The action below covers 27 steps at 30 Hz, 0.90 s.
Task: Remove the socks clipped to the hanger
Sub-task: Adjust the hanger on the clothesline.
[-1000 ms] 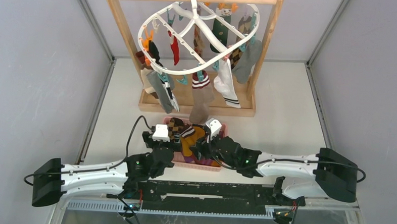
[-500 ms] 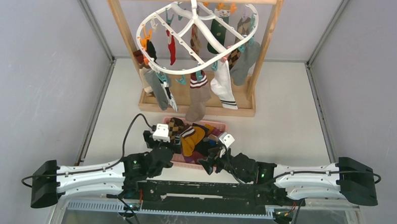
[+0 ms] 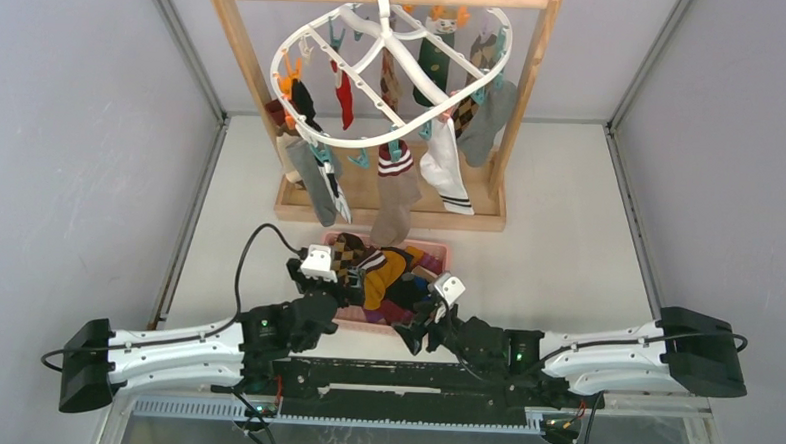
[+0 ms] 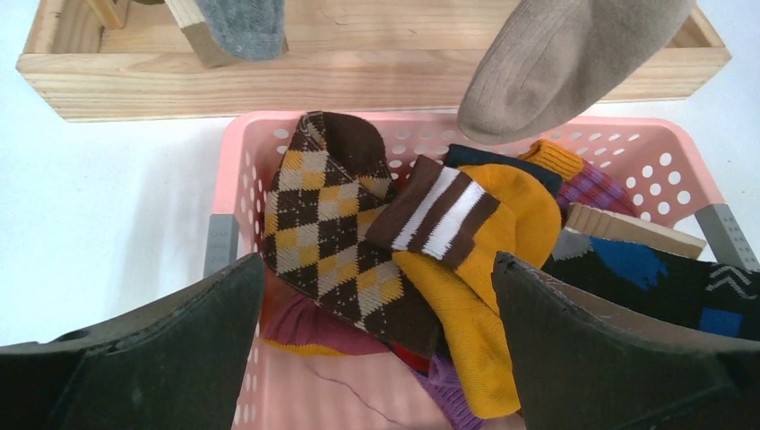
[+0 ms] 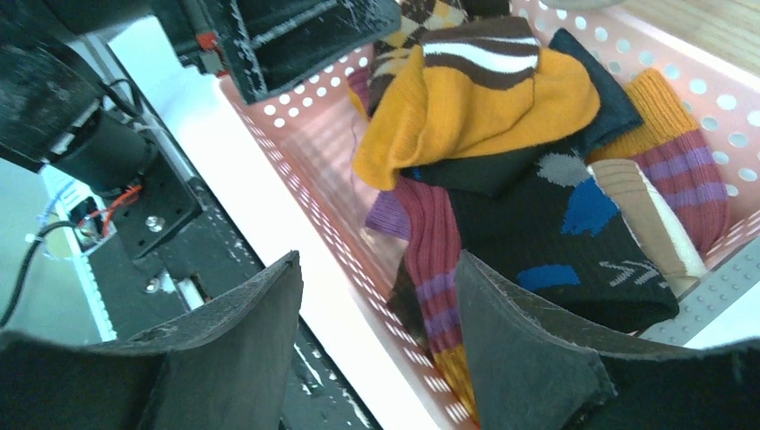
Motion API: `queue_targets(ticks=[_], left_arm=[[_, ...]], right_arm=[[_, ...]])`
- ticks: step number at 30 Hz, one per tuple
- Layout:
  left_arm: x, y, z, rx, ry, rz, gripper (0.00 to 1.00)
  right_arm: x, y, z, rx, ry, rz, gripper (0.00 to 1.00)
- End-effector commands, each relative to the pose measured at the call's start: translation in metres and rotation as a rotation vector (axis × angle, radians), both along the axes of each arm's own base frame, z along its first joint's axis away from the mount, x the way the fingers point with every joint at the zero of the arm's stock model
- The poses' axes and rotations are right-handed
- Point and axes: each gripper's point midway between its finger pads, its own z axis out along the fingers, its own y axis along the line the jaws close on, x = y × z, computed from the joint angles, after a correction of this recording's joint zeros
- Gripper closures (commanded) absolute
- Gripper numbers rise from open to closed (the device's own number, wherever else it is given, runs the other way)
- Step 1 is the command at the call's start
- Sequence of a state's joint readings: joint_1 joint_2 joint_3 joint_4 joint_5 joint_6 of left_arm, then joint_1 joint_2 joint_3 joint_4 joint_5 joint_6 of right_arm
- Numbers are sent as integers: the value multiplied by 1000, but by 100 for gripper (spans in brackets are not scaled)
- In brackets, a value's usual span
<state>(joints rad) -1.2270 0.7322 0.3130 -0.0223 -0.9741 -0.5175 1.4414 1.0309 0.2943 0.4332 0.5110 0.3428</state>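
Observation:
The white oval hanger (image 3: 377,41) hangs from the wooden stand with several socks clipped on it: grey (image 3: 316,184), beige with a striped cuff (image 3: 395,197), white (image 3: 446,169), red (image 3: 345,95). The beige sock's toe (image 4: 556,72) dangles over the pink basket (image 4: 242,152). My left gripper (image 4: 376,349) is open and empty above the basket's left end, over an argyle sock (image 4: 332,224) and a mustard sock (image 4: 475,269). My right gripper (image 5: 376,358) is open and empty over the basket's near rim (image 5: 296,152), next to a purple-striped sock (image 5: 430,260).
The wooden stand (image 3: 241,50) has a base board (image 4: 358,63) just behind the basket. Grey walls close in the white table on the left, right and back. A black rail (image 3: 412,378) runs along the near edge between the arm bases.
My right gripper has drawn back from over the basket's middle to its near rim. The left arm has hardly moved. The hanger and its socks have swung slightly.

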Motion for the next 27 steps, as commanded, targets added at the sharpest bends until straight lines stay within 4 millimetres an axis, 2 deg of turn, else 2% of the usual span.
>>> queue_targets(ticks=[1,10,16,23,27], left_arm=[[-2,-8,0,-53,-10,-23,0],[0,-13,7,-64,-40,-32,0],[5,-19,6,-56,-56,-17,0],[18,-19,1,-9,-73,62,0],[24,-27,5,-34,-77,47,0]], right_arm=[[-1,6,33,120,-46,-18,30],[0,5,45,142,-101,-7,29],[2,-2,46,132,-120,-16,28],[24,-13,53,145,-97,-67,27],[36,-20,61,165,-97,-70,26]])
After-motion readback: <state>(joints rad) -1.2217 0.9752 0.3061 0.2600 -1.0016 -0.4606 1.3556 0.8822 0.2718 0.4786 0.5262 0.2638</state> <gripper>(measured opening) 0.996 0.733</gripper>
